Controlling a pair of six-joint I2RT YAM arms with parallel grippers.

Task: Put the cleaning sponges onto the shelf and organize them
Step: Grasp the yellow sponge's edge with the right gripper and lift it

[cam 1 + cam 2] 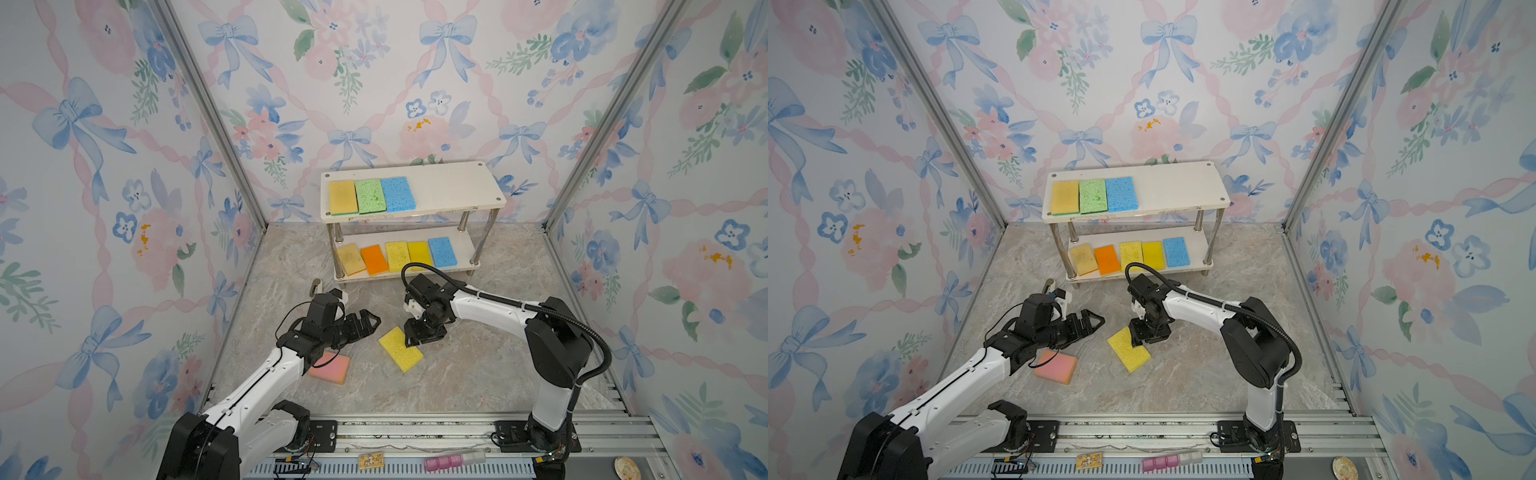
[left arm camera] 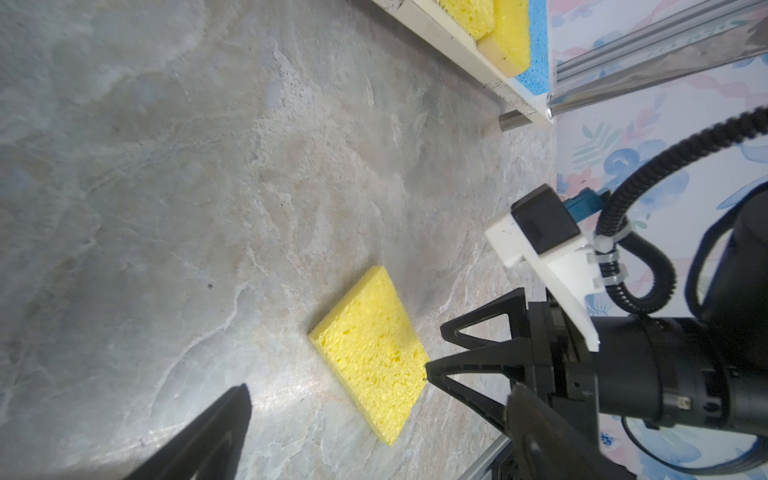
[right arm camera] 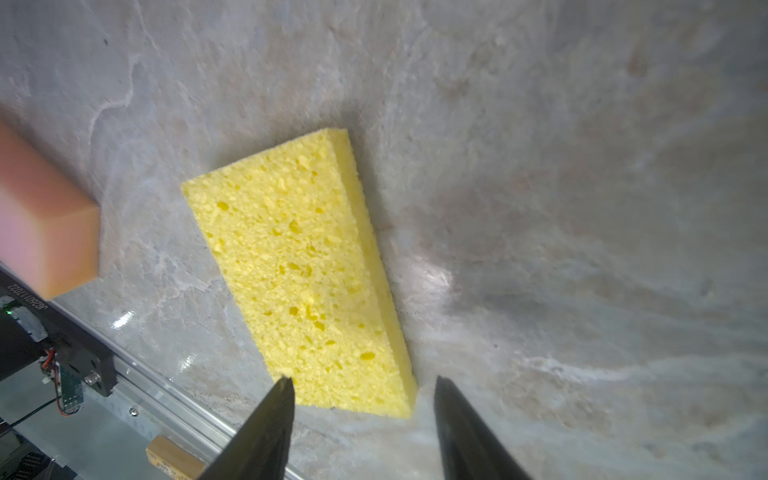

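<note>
- Eight cleaning sponges [image 1: 370,196] lie flat on the shelf [image 1: 453,187], which stands at the counter's [image 1: 478,374] back edge, against the wall.
- Three of them, tan-yellow, green and blue, sit side by side at the left end of the top board [image 1: 1179,187]. The tight row leaves the right half bare, probably as room for more.
- Five fill the lower board [image 1: 464,249] in a row: tan, orange, two yellow, blue.
- Two sponges are not yet shelved. A yellow sponge [image 1: 401,349] lies askew near the middle of the counter, and a pink sponge [image 1: 330,368] lies flat toward the front-left corner, partly under the left arm.
- At the yellow sponge's front-right end, the right gripper [image 1: 415,338] points down. In the right wrist view its fingers [image 3: 266,432] are apart and straddle the sponge's narrow width; one touches the sponge's edge, the other stands just clear. Nothing is gripped yet. Taking the narrow side suits a flat, soft block, which a squeeze would compress.
- About a hand's width above the counter, the left gripper [image 1: 370,322] hovers with its fingers [image 2: 208,436] spread wide and holding nothing. It looks parked clear of the right arm's pick, and well placed for the pink sponge afterwards.
</note>
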